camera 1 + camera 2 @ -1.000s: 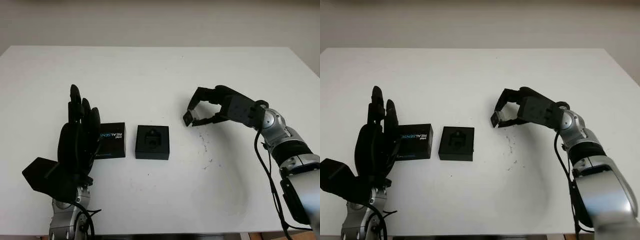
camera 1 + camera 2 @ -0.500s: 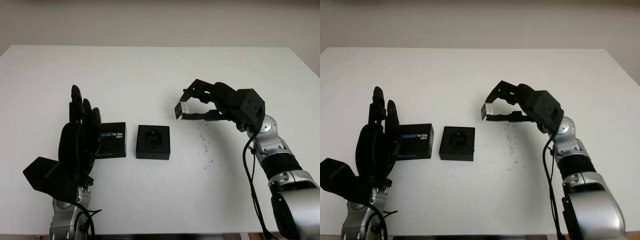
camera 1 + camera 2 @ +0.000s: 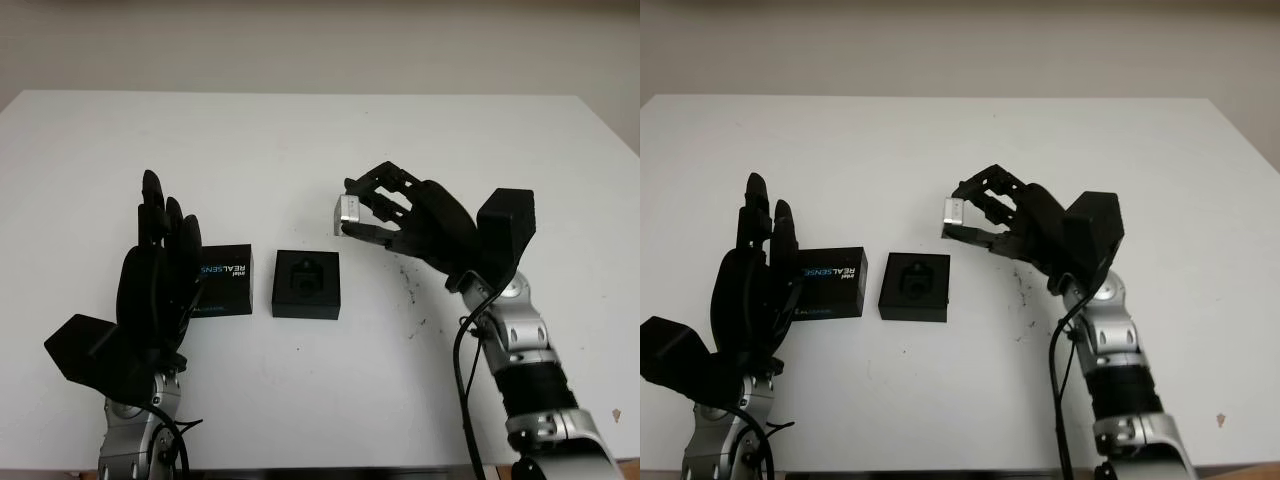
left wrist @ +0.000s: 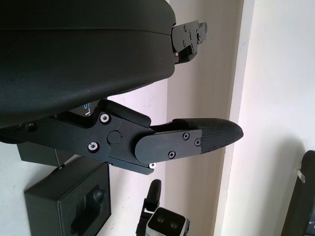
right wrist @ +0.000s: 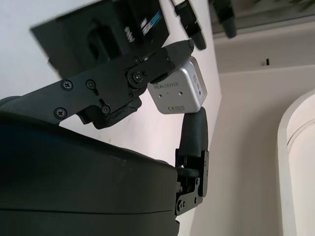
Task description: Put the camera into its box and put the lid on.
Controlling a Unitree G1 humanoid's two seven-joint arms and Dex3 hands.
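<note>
Your right hand point(image 3: 385, 215) pinches the silver camera point(image 3: 349, 212) in its fingertips (left hand point(image 3: 160, 285) open beside the lid point(image 3: 224, 279)); it could slip short of the box point(image 3: 305, 284).

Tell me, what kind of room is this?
Probably a lab or test bench: a bare white table against a plain wall, with a small silver camera in the right hand, its open black box and lid.

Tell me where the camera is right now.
The camera is in the right hand, held above the table just right of the open box; the lid lies left of that box.
</note>
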